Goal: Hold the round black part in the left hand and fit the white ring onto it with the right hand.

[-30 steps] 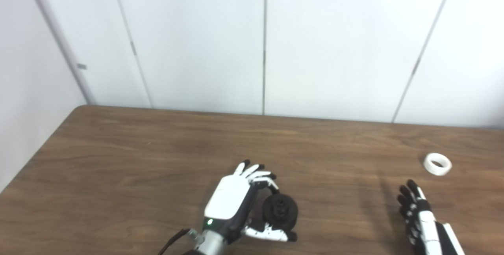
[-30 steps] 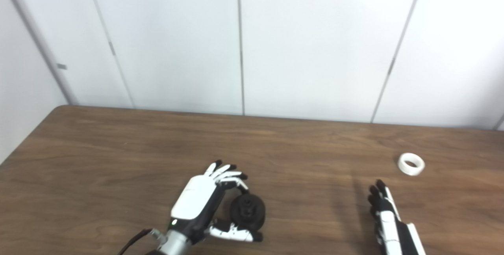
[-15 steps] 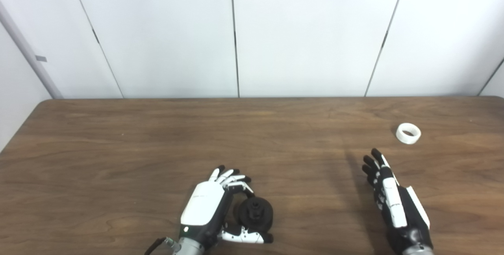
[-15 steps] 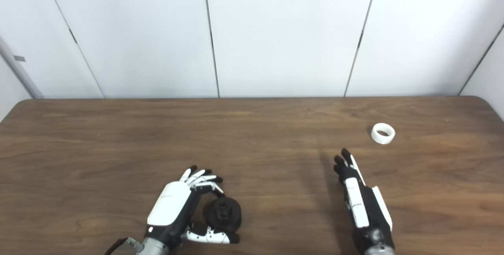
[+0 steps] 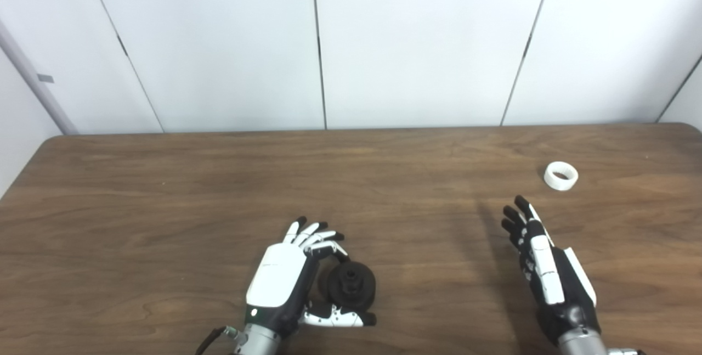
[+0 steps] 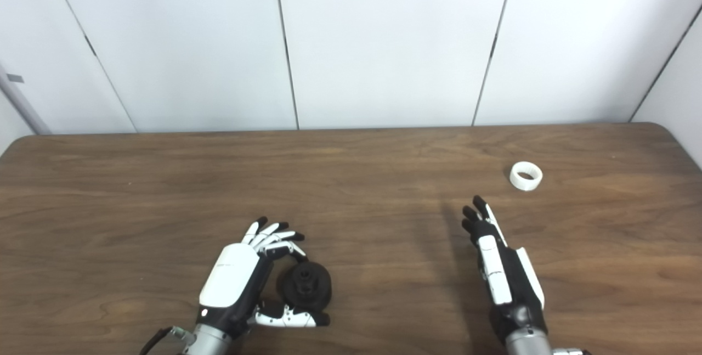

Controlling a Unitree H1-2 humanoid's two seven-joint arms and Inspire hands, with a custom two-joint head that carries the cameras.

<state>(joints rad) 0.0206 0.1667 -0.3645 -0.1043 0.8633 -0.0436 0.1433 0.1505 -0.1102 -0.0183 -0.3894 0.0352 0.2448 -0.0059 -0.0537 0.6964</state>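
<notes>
Left hand (image 5: 285, 278): near edge of the table (image 5: 164, 207), left of centre, white back turned up. Fingers (image 5: 321, 238) curl over the far side of the black part (image 5: 351, 286); the thumb lies along its near side. The part sits between fingers and thumb, cupped rather than squeezed hard; whether it is lifted off the wood or resting on it cannot be told.

Black part: round, disc-like, with a raised hub facing up and toward the camera. Near centre of the table, just right of the left palm.

Right hand (image 5: 545, 267): near right of the table, edge-on, fingers straight and pointing toward the far side, slightly apart. Holds nothing, touches nothing visible.

White ring (image 5: 561, 175): lying flat on the table at far right, beyond and a little right of the right fingertips, apart from them.

Table: dark brown wood grain. White panelled wall (image 5: 417, 42) behind.
</notes>
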